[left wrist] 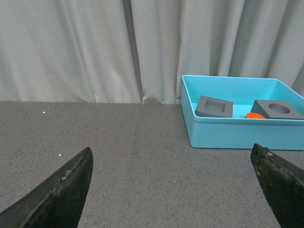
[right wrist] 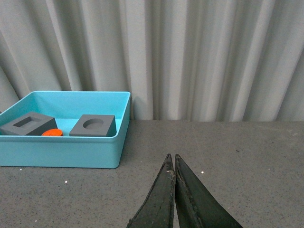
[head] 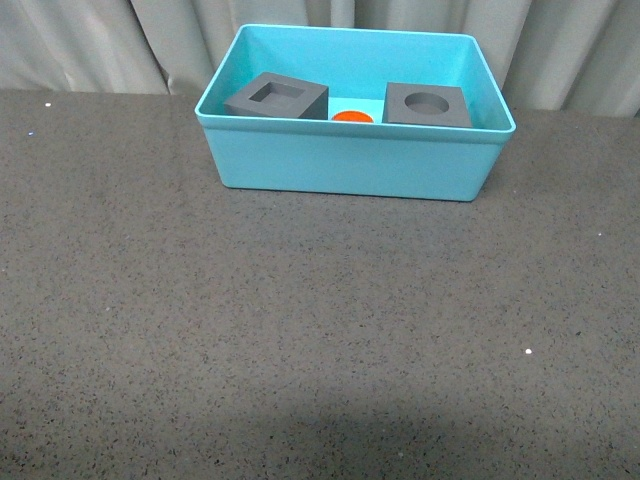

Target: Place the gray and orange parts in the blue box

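Note:
The blue box (head: 350, 165) stands at the back of the table. Inside it lie a gray cube with a square recess (head: 277, 97), a gray cube with a round hole (head: 428, 105), and between them the orange part (head: 352, 117), only its top showing. Both wrist views show the same: box (left wrist: 237, 135) (right wrist: 61, 152), square-recess cube (left wrist: 214, 106) (right wrist: 27, 123), round-hole cube (left wrist: 277, 109) (right wrist: 94, 126), orange part (left wrist: 255, 115) (right wrist: 52, 132). My left gripper (left wrist: 173, 154) is open and empty over bare table, well short of the box. My right gripper (right wrist: 172, 158) is shut on nothing. Neither shows in the front view.
The dark speckled tabletop (head: 320, 330) stretches wide in front of the box. A pale pleated curtain (head: 90, 40) hangs behind the table's back edge.

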Tool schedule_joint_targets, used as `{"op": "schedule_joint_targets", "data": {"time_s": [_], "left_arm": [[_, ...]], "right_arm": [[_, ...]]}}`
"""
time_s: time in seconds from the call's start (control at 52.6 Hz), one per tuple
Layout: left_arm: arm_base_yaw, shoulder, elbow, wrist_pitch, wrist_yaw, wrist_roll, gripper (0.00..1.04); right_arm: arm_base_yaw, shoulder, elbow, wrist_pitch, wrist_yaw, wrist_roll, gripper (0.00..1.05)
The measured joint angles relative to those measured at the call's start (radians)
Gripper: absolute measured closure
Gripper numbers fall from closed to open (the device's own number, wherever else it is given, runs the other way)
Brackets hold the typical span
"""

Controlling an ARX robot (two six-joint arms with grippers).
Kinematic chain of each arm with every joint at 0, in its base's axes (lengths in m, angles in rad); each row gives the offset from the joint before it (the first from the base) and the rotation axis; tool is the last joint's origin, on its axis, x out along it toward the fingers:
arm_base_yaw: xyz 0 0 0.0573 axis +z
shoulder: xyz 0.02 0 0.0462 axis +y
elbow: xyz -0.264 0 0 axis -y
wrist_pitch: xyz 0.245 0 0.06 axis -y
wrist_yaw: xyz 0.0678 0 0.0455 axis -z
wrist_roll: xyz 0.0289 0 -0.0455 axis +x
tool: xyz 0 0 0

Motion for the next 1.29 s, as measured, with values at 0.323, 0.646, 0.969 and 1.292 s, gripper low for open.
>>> {"op": "schedule_joint_targets", "data": {"time_s": [0.323, 0.646, 0.969, 1.292], "left_arm": [[0.0, 0.0, 0.0, 0.0, 0.0, 0.0, 0.07], [0.0, 0.0, 0.0, 0.0, 0.0, 0.0, 0.07], [0.0, 0.0, 0.0, 0.0, 0.0, 0.0, 0.07], [0.0, 0.0, 0.0, 0.0, 0.0, 0.0, 0.07]], "right_arm": [[0.0, -0.193, 0.001, -0.2, -0.003, 0.0, 1.04], [0.0, -0.194, 0.001, -0.2, -0.003, -0.001, 0.57], [0.0, -0.194, 0.001, -0.2, -0.003, -0.001, 0.1], [0.0, -0.194, 0.001, -0.2, -0.003, -0.001, 0.1]]}}
